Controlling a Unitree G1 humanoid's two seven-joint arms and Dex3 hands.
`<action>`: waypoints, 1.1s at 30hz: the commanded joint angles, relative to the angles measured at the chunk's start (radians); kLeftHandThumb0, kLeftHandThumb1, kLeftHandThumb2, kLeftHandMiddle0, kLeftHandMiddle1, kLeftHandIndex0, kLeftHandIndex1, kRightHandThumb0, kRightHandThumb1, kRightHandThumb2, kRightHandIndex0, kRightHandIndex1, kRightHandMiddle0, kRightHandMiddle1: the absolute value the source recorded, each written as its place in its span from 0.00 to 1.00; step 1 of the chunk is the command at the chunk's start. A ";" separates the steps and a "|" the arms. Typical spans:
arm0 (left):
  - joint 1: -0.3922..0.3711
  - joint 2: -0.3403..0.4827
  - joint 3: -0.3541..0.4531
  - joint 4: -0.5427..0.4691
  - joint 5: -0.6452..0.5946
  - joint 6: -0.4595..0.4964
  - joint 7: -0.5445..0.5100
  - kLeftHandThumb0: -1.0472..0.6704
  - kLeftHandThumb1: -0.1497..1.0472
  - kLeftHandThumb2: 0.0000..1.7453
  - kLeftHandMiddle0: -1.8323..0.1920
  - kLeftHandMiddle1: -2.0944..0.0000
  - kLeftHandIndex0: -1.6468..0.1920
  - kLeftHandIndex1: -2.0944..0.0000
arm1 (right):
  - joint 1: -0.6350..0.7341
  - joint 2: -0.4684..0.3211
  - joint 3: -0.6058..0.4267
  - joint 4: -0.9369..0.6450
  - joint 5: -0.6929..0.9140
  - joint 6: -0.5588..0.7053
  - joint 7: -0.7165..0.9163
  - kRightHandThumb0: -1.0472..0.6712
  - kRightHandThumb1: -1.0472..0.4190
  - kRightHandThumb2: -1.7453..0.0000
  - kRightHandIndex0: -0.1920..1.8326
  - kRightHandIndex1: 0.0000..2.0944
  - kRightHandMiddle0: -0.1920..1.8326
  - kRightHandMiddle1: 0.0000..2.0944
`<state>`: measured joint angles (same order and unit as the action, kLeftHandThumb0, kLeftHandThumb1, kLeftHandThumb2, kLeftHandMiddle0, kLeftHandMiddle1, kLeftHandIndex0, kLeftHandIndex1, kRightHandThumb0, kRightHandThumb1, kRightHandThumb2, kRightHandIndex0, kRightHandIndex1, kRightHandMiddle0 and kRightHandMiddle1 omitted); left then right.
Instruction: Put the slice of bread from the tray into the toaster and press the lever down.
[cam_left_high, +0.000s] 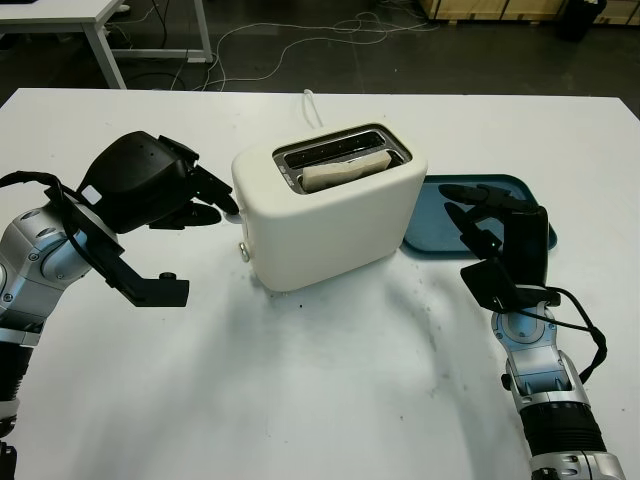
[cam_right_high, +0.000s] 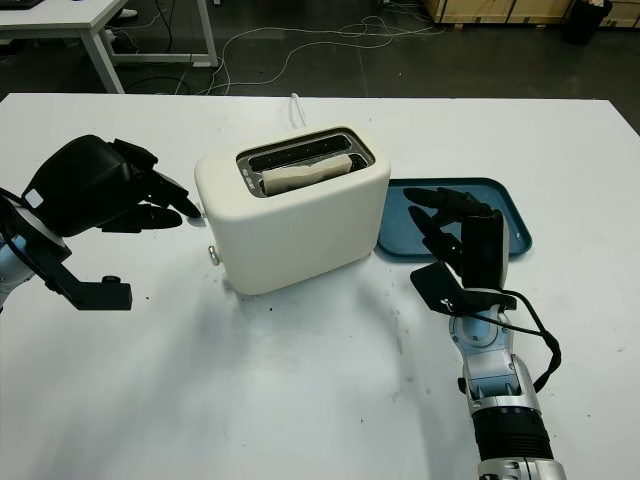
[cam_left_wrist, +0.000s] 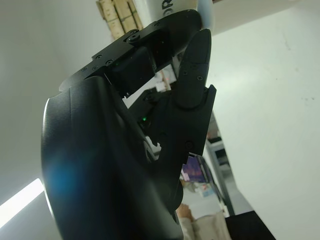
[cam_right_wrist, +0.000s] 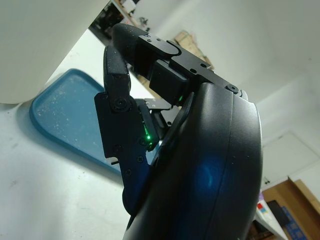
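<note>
Left robot hand (cam_left_high: 190, 195) open, fingertips at toaster (cam_left_high: 330, 205) end; bread (cam_left_high: 345, 170) slotted.

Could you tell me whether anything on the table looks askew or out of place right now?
Only slightly: the slice of bread sits slanted in the toaster slot, one end poking above the rim. The blue tray is bare. Nothing looks spilled or damaged.
</note>
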<state>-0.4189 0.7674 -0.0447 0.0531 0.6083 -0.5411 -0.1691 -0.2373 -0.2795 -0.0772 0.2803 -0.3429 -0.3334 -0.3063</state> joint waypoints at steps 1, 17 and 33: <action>0.024 -0.001 -0.010 -0.007 -0.003 0.004 -0.007 0.38 0.89 0.09 0.45 0.42 0.30 0.84 | 0.008 0.002 -0.001 0.012 0.014 -0.019 0.003 0.43 0.09 0.91 0.40 0.73 0.64 0.06; 0.030 -0.002 -0.067 0.030 0.018 0.027 -0.051 0.39 0.89 0.08 0.44 0.43 0.32 0.76 | 0.010 -0.004 -0.001 0.004 0.013 -0.015 0.006 0.43 0.09 0.91 0.40 0.74 0.64 0.07; 0.067 -0.078 -0.200 0.273 -0.003 0.049 -0.030 0.42 0.89 0.07 0.45 0.44 0.34 0.81 | 0.020 -0.009 -0.008 -0.012 0.025 -0.024 0.020 0.43 0.09 0.92 0.40 0.75 0.63 0.10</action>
<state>-0.4215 0.7191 -0.1773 0.2599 0.5632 -0.4950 -0.1702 -0.2275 -0.2829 -0.0797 0.2843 -0.3312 -0.3425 -0.2926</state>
